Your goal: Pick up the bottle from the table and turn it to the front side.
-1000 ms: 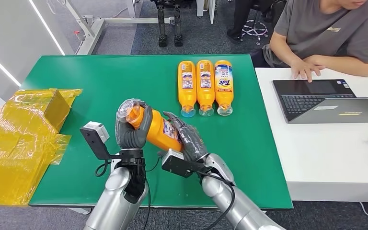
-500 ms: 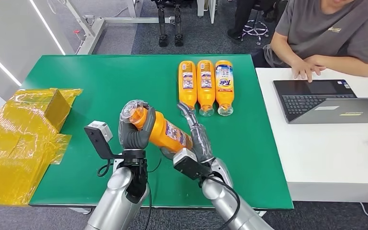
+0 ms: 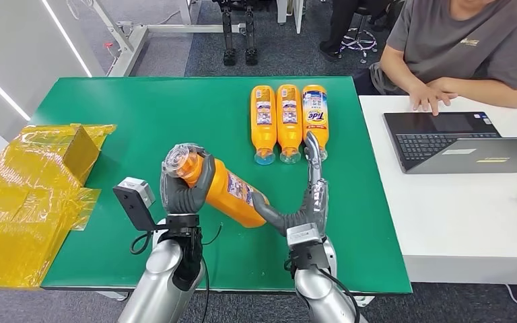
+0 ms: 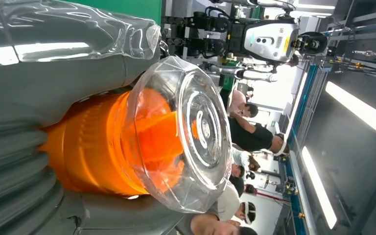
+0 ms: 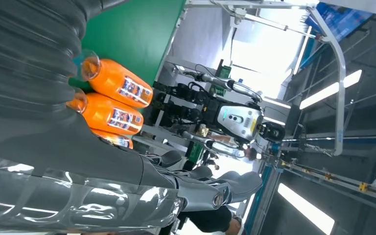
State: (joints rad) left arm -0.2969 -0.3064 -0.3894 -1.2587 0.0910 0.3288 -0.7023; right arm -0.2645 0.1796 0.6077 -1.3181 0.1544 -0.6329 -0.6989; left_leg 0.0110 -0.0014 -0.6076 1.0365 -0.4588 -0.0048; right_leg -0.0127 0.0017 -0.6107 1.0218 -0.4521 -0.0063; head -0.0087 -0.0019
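I am gripping the orange bottle (image 3: 223, 190) near its clear cap with my left hand (image 3: 185, 185), holding it tilted above the green table (image 3: 141, 114). My right hand (image 3: 304, 198) is standing open, fingers raised, its thumb touching the bottle's base. Three more bottles (image 3: 288, 121) are lying at one o'clock.

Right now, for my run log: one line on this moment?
left hand: grips bottle near cap | right hand: open, fingers extended | bottle: lifted, tilted over table
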